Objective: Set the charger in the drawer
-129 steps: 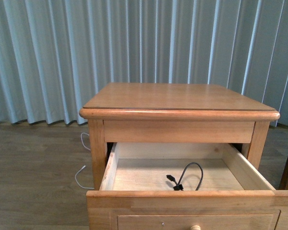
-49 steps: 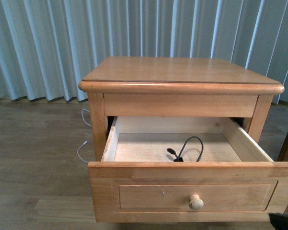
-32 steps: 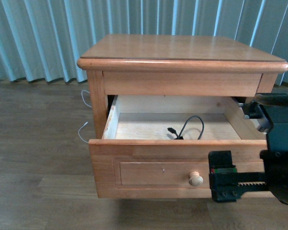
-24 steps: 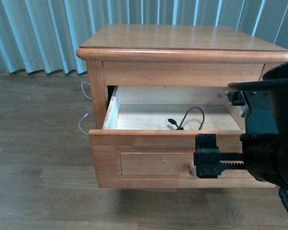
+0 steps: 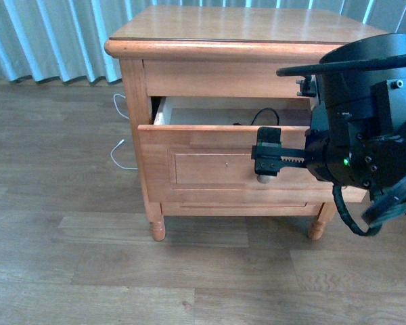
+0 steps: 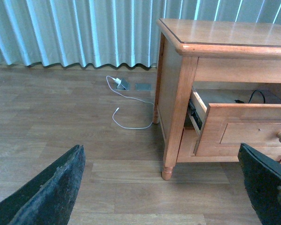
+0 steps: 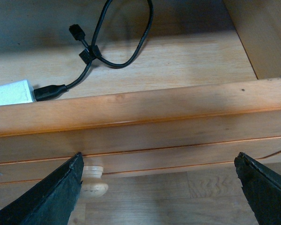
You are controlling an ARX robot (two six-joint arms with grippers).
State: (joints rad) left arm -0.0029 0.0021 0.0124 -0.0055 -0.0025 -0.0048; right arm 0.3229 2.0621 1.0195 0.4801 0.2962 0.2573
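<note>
- A honey-coloured wooden nightstand (image 5: 243, 27) stands on a wood-plank floor (image 5: 68, 271) before pale blue-grey curtains (image 6: 75, 33); its drawer (image 5: 210, 162) is pulled partly out, with a recessed panel on the front.
- The charger (image 7: 9, 93) lies inside the drawer on the pale bare-wood bottom; in the right wrist view its white block sits close behind the drawer front, with only one end showing at the frame edge; a thin black cable (image 7: 126, 42) runs from the block into a loop, pinched by a black tie (image 7: 87, 54).
- In the front view only the top of the cable loop shows above the drawer front; in the left wrist view a bit of it shows too.
- The right gripper (image 7: 159, 187) hovers at the drawer front, its two dark fingers spread wide apart with nothing between them but the front board; the round wooden knob (image 7: 94, 180) sits just beside one finger (image 7: 51, 197), apart from it.
- In the front view the bulky black right arm (image 5: 365, 122) covers the right part of the drawer; its toothed black jaw piece sits in front of the knob.
- The left gripper (image 6: 164, 192) hangs well away from the nightstand, over the floor; its dark fingers are spread wide and hold nothing.
- A thin white cable (image 6: 126, 105) lies curled on the floor beside the nightstand, running to a small plug near the curtain.
</note>
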